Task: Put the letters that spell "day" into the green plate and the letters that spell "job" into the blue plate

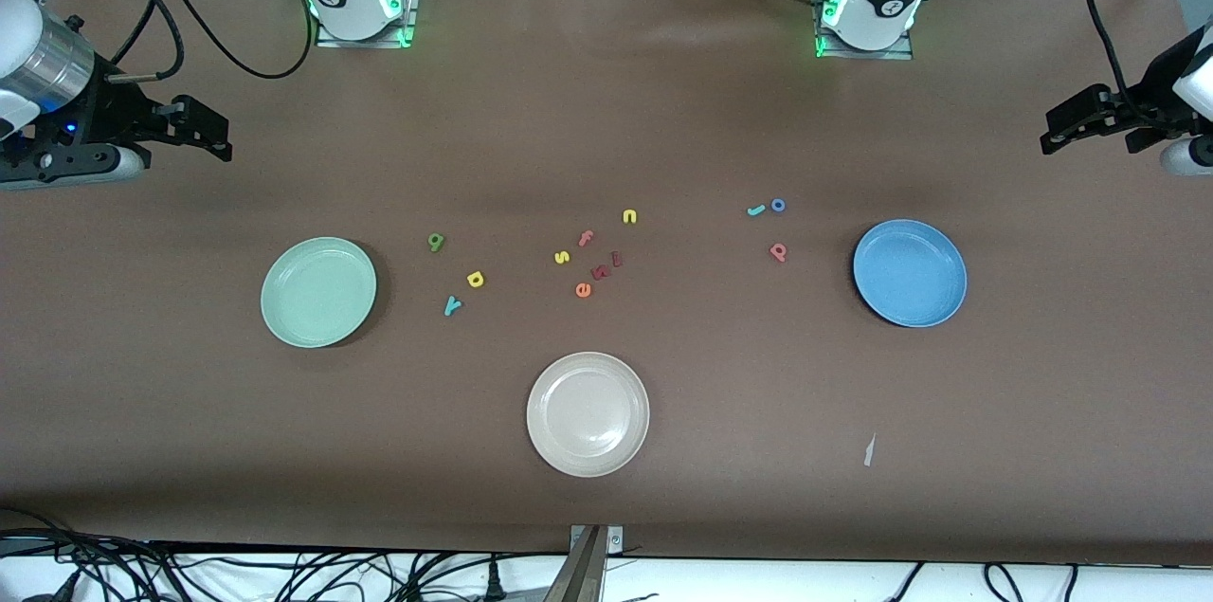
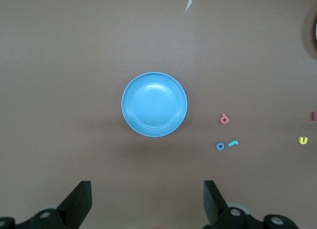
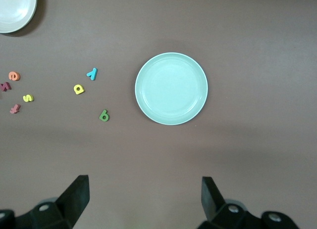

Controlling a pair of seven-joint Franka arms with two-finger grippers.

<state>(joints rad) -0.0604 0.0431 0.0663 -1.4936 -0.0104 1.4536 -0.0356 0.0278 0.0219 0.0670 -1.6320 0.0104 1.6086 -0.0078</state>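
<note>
Green plate (image 1: 318, 292) sits empty toward the right arm's end of the table, blue plate (image 1: 910, 273) empty toward the left arm's end, beige-white plate (image 1: 588, 413) between them, nearer the camera. Both arms wait: right gripper (image 3: 144, 193) and left gripper (image 2: 147, 195) hang high with jaws wide, holding nothing. A green letter (image 1: 436, 242), yellow d (image 1: 475, 279) and teal y (image 1: 453, 305) lie beside the green plate; teal j (image 1: 755, 210), blue o (image 1: 778, 205) and pink-red b (image 1: 778, 251) near the blue plate.

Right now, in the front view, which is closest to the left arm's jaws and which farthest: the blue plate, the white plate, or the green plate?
From the left gripper, open at its own end of the table:
1. blue plate, nearest, at the left arm's end.
2. white plate, mid-table, nearest the front camera.
3. green plate, farthest, toward the right arm's end.
</note>
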